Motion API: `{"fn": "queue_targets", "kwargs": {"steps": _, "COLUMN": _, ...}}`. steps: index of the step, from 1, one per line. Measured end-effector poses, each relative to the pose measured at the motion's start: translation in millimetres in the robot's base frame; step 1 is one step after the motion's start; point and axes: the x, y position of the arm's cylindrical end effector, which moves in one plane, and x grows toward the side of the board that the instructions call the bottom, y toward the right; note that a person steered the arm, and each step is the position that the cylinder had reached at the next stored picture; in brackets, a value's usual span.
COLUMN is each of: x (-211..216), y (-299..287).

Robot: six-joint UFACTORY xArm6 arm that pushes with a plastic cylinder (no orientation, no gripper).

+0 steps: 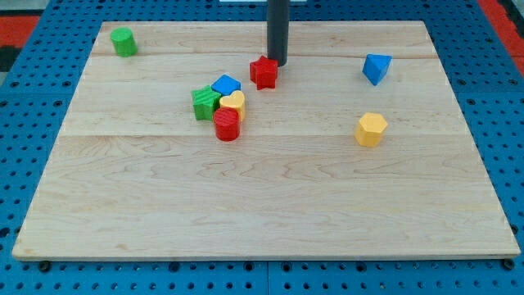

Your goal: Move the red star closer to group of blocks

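Camera view: red star [264, 72] near table's top edge, centre, just right of cluster: blue block [226, 84], green star [205, 102], yellow heart [234, 103], red cylinder [227, 124]. My tip [277, 63] at star's upper-right, seemingly touching. No pincer, nothing held. Star light, rigid, likely slides and spins; push through its middle.

Desk [270, 205]: pale wood planks, smooth matt grain. Red star [264, 72] & other blocks: matt plastic-looking. Rod: dark, matt, smooth.

Bright, even light, soft short shadows under blocks, sharp focus throughout.
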Motion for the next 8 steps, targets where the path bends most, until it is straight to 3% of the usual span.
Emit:
{"fn": "queue_targets", "kwargs": {"steps": 2, "x": 6.6, "y": -1.6}}
{"fn": "queue_targets", "kwargs": {"steps": 4, "x": 3.0, "y": -51.3}}
{"fn": "queue_targets", "kwargs": {"steps": 8, "x": 47.4, "y": -15.8}}
